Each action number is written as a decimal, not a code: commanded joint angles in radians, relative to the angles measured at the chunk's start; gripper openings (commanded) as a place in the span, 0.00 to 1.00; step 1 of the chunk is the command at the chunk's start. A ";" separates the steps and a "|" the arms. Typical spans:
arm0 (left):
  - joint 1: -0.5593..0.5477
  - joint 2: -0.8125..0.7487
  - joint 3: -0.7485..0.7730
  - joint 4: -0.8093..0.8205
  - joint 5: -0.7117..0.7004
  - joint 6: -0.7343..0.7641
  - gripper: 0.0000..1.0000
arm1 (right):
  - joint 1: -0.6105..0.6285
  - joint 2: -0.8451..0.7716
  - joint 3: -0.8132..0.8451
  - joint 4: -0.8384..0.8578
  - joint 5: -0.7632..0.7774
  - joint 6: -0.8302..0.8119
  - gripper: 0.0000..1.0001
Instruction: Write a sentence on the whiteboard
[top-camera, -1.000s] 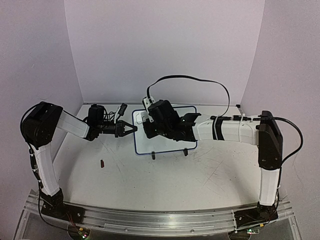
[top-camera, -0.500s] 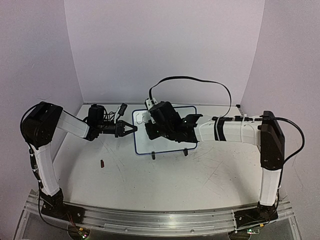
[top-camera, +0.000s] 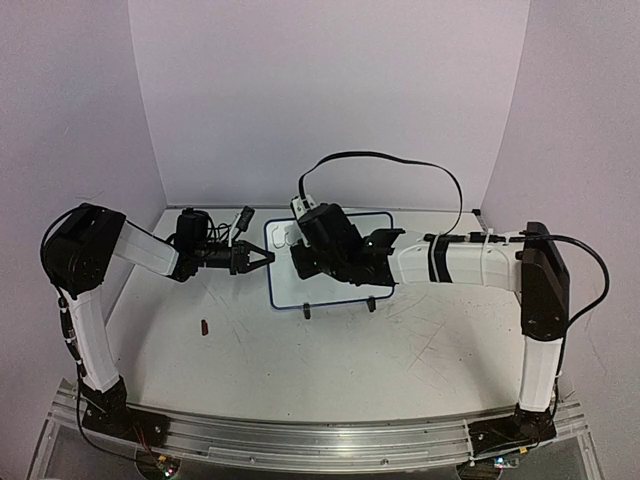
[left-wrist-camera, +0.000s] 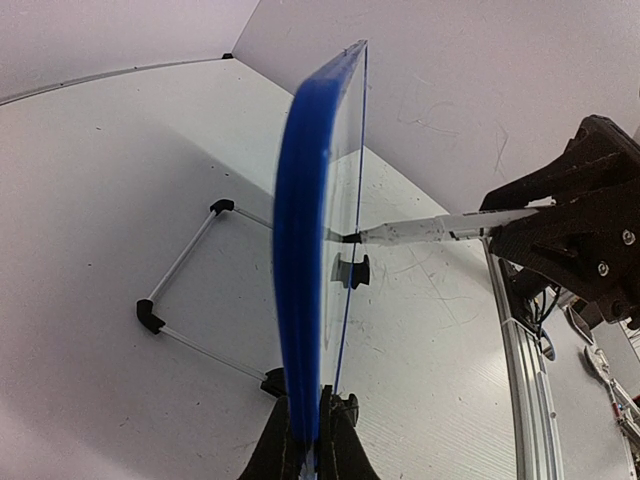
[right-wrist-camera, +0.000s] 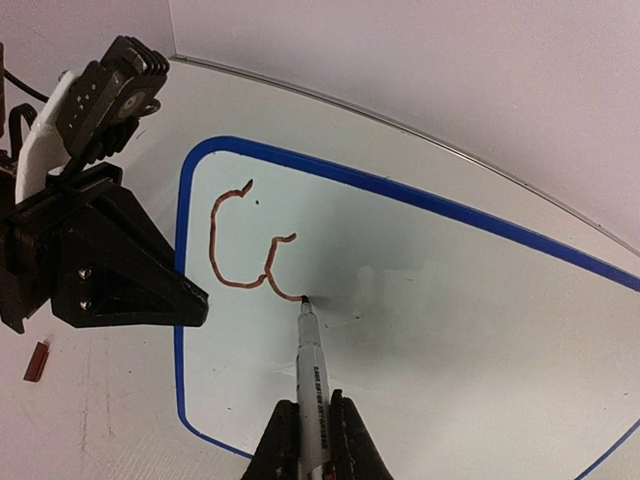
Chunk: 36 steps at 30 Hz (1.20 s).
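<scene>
Pale, scuffed table (top-camera: 330, 370) inside plain white walls. Nearest item: a small red-brown piece (top-camera: 204, 326), probably the marker's cap though too small to be sure, is lying alone at the left, well apart from everything else. Next: two black clip feet (top-camera: 307, 312) are carrying the whiteboard (right-wrist-camera: 430, 330), which is standing mid-table toward the back wall, with a thin wire stand (left-wrist-camera: 185, 290) reaching out behind its foot. Left gripper (left-wrist-camera: 310, 430): fingers are pinching together on the board's blue frame at its left edge, steadying it. Right gripper (right-wrist-camera: 305, 415): jaws are clamping the barrel of the marker (right-wrist-camera: 311, 370), whose tip is touching the white face. The sentence (right-wrist-camera: 235, 250) is only beginning: one large reddish "C" is done, and a smaller second letter is being drawn just beside it, the tip sitting at the low end of that stroke. Judged step: early writing, first word barely started. The next move is calling for the tip to go on in light, even contact, curving up to close the loop, while the left claw is holding the board firm against the push.
</scene>
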 joint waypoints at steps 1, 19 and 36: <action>0.005 -0.027 0.005 -0.022 -0.076 0.042 0.00 | -0.008 -0.039 0.030 0.012 0.068 -0.007 0.00; 0.005 -0.028 0.003 -0.022 -0.077 0.044 0.00 | -0.010 -0.001 0.086 0.028 0.064 -0.035 0.00; 0.005 -0.026 0.006 -0.022 -0.075 0.044 0.00 | -0.010 0.047 0.119 0.021 -0.011 -0.023 0.00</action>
